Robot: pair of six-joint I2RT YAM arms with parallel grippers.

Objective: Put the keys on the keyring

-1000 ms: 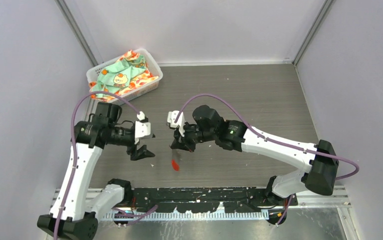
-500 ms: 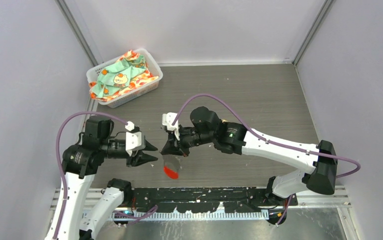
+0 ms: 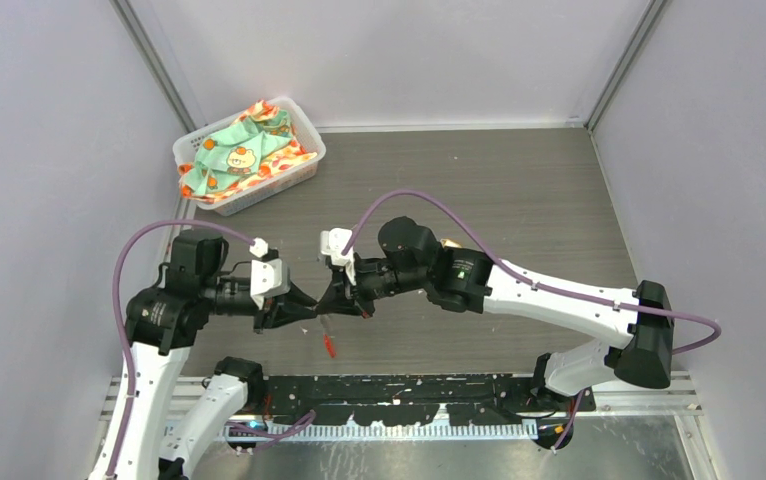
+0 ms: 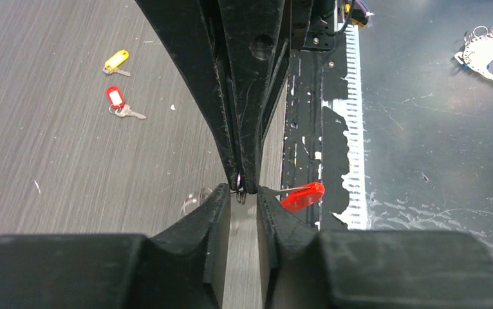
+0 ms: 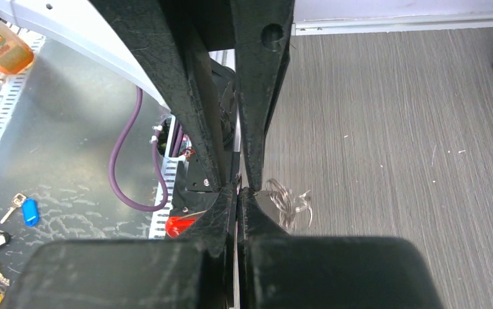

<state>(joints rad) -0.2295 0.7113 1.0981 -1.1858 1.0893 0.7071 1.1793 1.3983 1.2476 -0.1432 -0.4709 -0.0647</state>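
The left arm (image 3: 156, 345) rises along the 9 o'clock side of the top view and bends at the elbow. Its forearm runs flat toward 3 o'clock, so the left gripper (image 3: 302, 301) points straight at the right gripper (image 3: 332, 300). The right arm (image 3: 559, 293) reaches from its base at 4 o'clock in a long line toward 9 o'clock. Its wrist dips so that its tips meet the left tips nose to nose, a little off the middle toward 8 o'clock, above the table (image 3: 529, 190). The right claw is clenched, its fingers pressed flat together on the thin wire of the keyring (image 4: 302, 196). In the left wrist view the ring's red strip sticks out at 3 o'clock from the pinch, and pale silvery loops show on the other side. The left claw's fingers (image 4: 206, 222) stand a narrow gap apart, flanking the right tips; whether they nip the wire cannot be told. The red-tagged key (image 4: 116, 100) and the yellow-tagged key (image 4: 115, 60) lie loose on the table, near each other at 10 o'clock in the left wrist view and well apart from both grippers. A basket (image 3: 295, 177) holding a patterned cloth (image 3: 244, 145) sits at 11 o'clock in the top view.
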